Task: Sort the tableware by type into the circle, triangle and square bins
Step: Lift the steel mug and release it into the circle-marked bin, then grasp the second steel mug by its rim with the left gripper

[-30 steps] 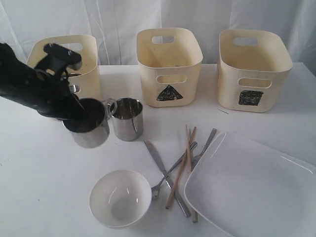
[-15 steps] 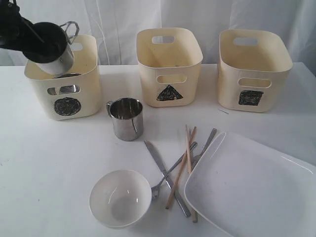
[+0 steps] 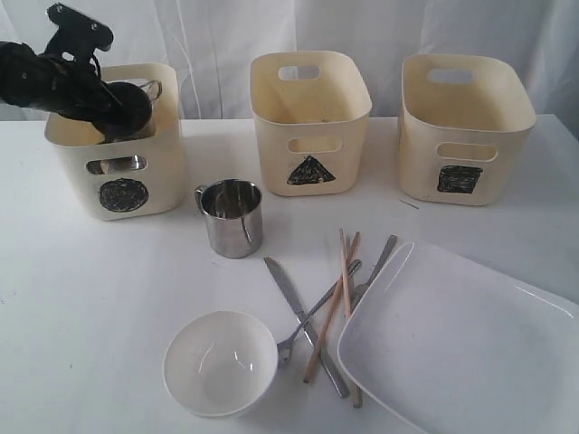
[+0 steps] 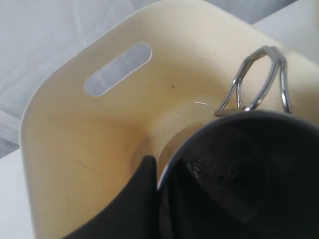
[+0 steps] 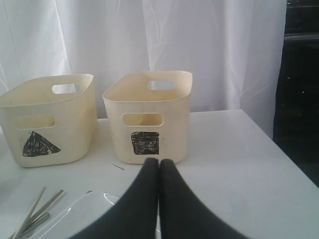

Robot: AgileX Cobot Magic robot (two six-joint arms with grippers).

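Inside circle bin point(image 3: 156, 172), one steel mug point(image 3: 134, 107)

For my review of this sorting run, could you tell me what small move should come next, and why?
Probably open the left end effector: its steel mug hangs partly inside the circle bin, so releasing should drop it in.

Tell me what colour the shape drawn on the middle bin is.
Black: a scribbled triangle on the cream bin, clearest in the exterior view.
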